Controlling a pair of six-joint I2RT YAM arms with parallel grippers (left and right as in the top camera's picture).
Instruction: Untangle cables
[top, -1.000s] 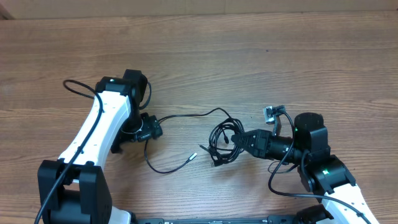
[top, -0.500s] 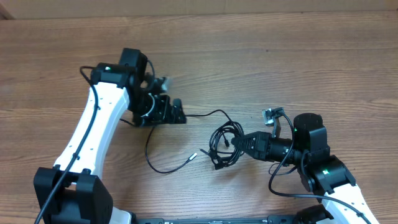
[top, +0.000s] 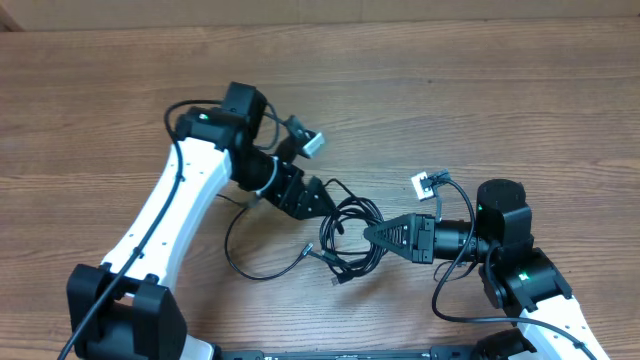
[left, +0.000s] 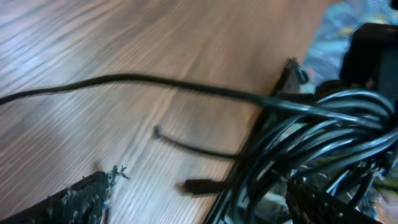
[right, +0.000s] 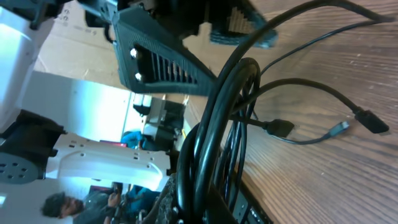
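Cables (left: 336, 118) hang in a tangled coil above mid-table (top: 500, 80), with one loose loop trailing out toward the left arm. Right gripper (top: 372, 234) is clamped on the coil's edge. Left gripper (top: 322, 196) has its jaws apart at the coil's opposite side.

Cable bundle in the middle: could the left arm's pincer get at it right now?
Probably yes. The left pincer is open right beside the cable bundle, nothing between them; the right pincer grips the opposite side.
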